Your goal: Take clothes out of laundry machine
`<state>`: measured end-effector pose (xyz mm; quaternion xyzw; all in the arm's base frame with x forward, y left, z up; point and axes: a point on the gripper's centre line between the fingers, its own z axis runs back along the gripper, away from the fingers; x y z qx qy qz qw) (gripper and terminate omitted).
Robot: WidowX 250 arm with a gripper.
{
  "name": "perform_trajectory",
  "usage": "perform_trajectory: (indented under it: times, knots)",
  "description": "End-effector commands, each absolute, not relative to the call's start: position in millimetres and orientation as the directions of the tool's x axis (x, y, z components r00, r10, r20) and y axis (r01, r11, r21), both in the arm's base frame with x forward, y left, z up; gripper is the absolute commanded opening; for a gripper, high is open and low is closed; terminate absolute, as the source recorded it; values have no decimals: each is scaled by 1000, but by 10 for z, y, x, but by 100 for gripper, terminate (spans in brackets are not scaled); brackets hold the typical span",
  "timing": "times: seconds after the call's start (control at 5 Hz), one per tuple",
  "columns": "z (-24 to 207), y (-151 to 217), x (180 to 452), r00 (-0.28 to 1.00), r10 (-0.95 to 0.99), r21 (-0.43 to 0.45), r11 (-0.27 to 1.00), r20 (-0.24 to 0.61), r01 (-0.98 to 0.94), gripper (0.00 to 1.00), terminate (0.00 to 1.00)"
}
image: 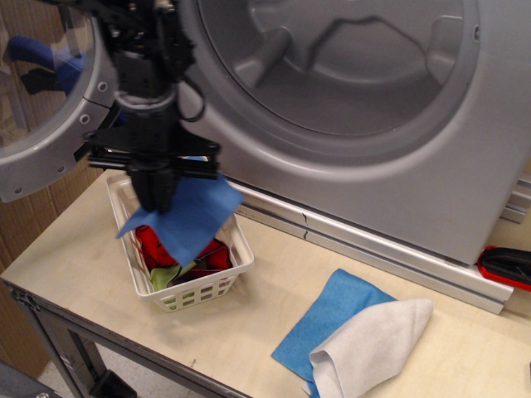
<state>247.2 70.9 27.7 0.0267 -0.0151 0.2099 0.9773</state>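
Directly above the white slatted plastic basket (217, 278), a thin, floppy royal-blue cloth (189, 217) is held pinched in the black gripper (158, 196), whose jaws are closed on the cloth's upper edge. The cloth hangs in soft folds, its lower corner dipping inside the basket rim, over a red garment with black print (153, 247) and a yellow-green piece (164, 276) that lie crumpled in the basket. The cloth is wholly clear of the laundry machine (398, 157), a smooth silver-grey front-loader whose wide round opening shows a ribbed grey drum (348, 58) with nothing seen inside. One round clear-windowed door (41, 108) is swung open at the left, behind the arm. Two more cloths are counted on the pale wooden table (75, 249): one paler blue cloth (332, 311) lying flat, and one white cloth (369, 344), folded over and overlapping the blue one's right corner. A red-and-black object (506, 267) is cut off by the right edge. The basket stands near the table's left back corner, close under the door; bare tabletop is left between the basket and the two loose cloths.
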Motion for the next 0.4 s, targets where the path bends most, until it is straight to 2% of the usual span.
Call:
perform_trajectory:
  times: [0.0,0.2]
  knots:
    - [150,808,2766,901,430,47,900,59,-433,0,0]
    - [69,788,2845,887,428,-30,902,174,-430,0,0]
